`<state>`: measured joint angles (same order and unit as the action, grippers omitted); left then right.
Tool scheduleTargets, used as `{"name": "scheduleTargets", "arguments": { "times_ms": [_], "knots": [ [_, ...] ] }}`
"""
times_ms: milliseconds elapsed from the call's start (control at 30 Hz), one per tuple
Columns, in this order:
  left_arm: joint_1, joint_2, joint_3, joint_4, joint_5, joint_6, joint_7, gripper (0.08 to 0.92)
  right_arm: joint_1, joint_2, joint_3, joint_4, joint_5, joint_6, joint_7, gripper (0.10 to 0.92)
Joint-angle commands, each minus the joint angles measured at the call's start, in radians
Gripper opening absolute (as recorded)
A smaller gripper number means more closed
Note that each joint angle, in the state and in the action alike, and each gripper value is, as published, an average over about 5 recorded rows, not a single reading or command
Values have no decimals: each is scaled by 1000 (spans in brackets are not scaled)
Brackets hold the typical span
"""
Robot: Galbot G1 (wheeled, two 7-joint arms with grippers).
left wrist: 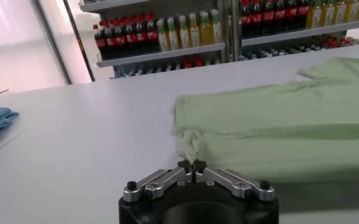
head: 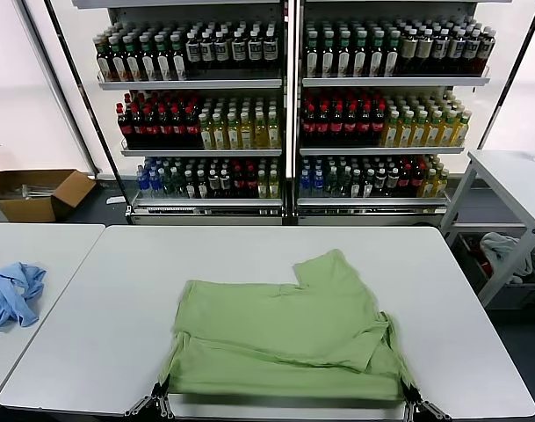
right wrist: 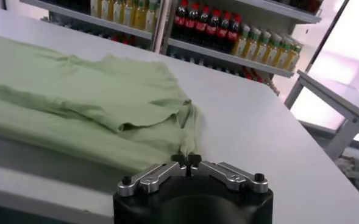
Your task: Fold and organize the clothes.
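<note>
Both grippers pinch the near corners of the light green shirt at the front edge of the bench.

The left gripper (head: 159, 403) and right gripper (head: 413, 406) sit low at the bench's (head: 91, 290) near edge, each closed on a bunched corner of the shirt (head: 289, 338). The shirt lies partly folded, centred toward the near side, one sleeve pointing to the far side. Bare bench surface surrounds it on the left, right and far sides. A light blue garment (head: 10, 294) lies on the adjacent bench to the left.
</note>
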<state>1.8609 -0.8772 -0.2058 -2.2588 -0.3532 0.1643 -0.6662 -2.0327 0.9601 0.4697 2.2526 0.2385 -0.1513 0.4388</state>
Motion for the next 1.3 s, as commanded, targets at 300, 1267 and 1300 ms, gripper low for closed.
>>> {"name": "scheduleTargets", "arguments": {
  "times_ms": [300,1267,1300],
  "knots": [
    [56,5,30,32,178,-71,-9,350,-22,12,-6,8,-17,20,27,236],
    [-512,-6,-80,-28,-207,179,193,823,725,-68,81,-123,337,-193,-127,823],
    [-544,-7,-78,5,-229,181,202,823,781,-63,51,-159,351,-204,-127,823]
  ]
}}
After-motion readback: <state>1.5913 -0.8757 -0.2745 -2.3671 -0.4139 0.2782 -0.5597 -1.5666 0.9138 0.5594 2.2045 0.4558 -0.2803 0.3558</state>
